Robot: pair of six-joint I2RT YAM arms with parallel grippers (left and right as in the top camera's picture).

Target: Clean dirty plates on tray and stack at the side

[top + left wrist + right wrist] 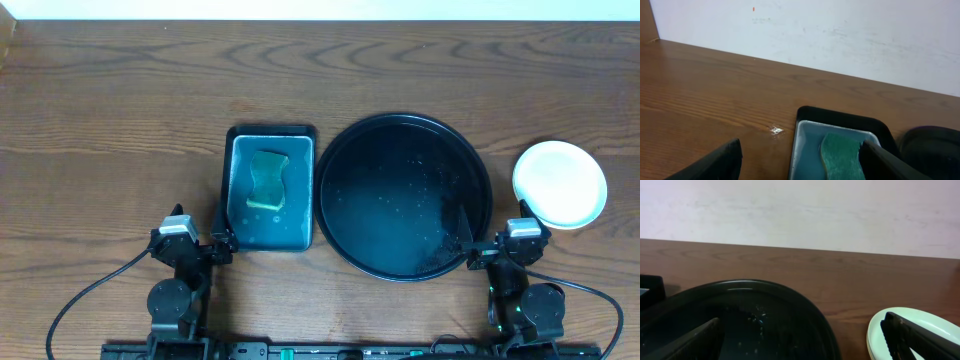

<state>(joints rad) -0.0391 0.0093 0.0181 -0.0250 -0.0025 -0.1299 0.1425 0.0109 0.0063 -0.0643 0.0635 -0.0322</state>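
Note:
The large round black tray (404, 196) sits at the table's middle with no plates on it, only a few wet specks. It also shows in the right wrist view (740, 325). The plates (560, 183) stand in one stack to the tray's right, a pale clean plate on top. The stack's edge shows in the right wrist view (912, 330). My left gripper (800, 162) is open and empty near the table's front edge, beside the teal tray. My right gripper (800, 340) is open and empty at the front, between the black tray and the stack.
A rectangular teal tray (270, 190) holding a green sponge (268, 180) stands left of the black tray. It shows in the left wrist view (810, 145) with the sponge (842, 155). A white wall runs behind the table's far edge.

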